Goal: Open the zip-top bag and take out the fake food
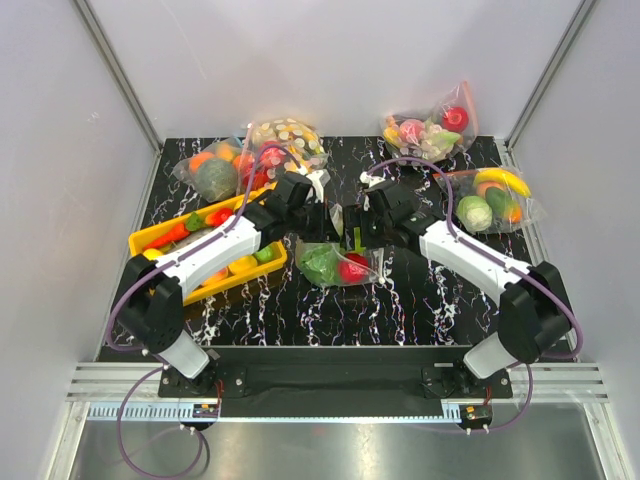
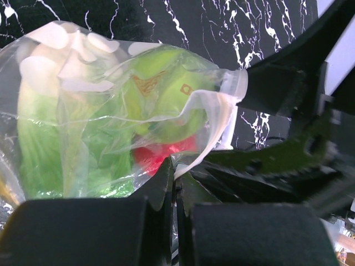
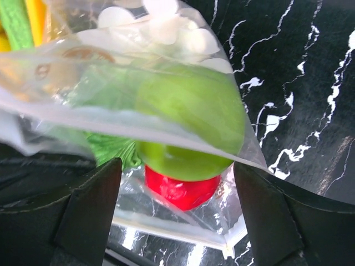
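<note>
Underlying bag (image 1: 338,264): marbled tabletop (image 1: 400,310) (white-walled)

text: none legible | zip-top bag (image 2: 83,111) — faint brown printed marks, unreadable | numbers, brands: none

zip-top bag (image 3: 166,39), green apple (image 3: 194,119), red fruit (image 3: 180,191)

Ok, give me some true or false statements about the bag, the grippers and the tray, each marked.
1. The green apple is inside the zip-top bag. True.
2. The right gripper is shut. False: it is wide open, with the bag in the gap.
3. The left gripper is shut on the bag's plastic. True.
4. The yellow tray lies to the right of the bag. False: it lies to its left.
5. The red fruit lies loose outside the bag. False: it is inside, beside the apple.
</note>
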Robot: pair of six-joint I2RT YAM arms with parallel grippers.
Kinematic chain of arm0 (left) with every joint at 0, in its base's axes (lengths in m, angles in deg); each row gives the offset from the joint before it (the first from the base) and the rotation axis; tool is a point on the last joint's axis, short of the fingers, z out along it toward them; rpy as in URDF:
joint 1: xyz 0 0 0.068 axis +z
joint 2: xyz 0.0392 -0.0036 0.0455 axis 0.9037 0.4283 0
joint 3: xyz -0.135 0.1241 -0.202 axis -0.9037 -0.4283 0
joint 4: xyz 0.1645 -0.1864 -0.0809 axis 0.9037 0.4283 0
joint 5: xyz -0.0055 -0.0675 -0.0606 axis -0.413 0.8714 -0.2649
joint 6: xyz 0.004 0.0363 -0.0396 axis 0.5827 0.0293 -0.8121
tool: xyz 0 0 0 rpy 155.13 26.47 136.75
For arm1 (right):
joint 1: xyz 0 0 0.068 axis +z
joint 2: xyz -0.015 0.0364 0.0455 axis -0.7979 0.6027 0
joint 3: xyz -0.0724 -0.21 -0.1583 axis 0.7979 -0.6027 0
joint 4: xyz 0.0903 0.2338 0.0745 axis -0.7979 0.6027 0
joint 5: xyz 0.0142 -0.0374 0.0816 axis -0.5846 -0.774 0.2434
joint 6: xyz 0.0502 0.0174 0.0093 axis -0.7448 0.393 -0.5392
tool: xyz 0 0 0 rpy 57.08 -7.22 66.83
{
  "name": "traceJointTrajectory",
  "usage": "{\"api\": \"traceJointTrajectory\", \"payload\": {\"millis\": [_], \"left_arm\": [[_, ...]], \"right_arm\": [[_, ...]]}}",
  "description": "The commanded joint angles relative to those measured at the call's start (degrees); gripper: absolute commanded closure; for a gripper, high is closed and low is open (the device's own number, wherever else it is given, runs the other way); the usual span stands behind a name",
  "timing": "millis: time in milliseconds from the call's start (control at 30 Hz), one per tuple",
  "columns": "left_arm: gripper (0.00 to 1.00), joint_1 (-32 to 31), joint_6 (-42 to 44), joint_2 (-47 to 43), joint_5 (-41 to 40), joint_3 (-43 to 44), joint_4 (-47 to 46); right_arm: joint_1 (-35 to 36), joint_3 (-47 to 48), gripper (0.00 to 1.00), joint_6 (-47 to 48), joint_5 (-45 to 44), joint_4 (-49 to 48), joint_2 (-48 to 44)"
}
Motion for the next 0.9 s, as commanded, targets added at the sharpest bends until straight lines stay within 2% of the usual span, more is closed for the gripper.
{"api": "traceJointTrajectory", "payload": {"millis": [0,233,467,700,867], "left_arm": [[1.00,0.01,1.05,0.51,1.90,3.17,-0.91],[1.00,-0.08,1.31,1.13,2.17,3.96,-0.30],[1.00,-0.08,1.40,1.92,2.43,4.93,-0.03],[1.00,0.01,1.40,2.18,2.61,5.37,0.06],[1.00,0.01,1.31,1.83,2.87,4.93,-0.21]], "right_arm": [[-1.23,1.70,0.11,0.72,-1.78,-3.57,1.09],[-5.18,1.44,0.09,1.16,0.33,-5.50,1.35],[-5.27,1.61,0.06,3.01,9.19,-8.84,3.20],[-5.27,1.52,0.06,2.74,12.46,-10.25,4.69],[-5.27,1.52,0.14,2.57,12.81,-10.43,5.83]]}}
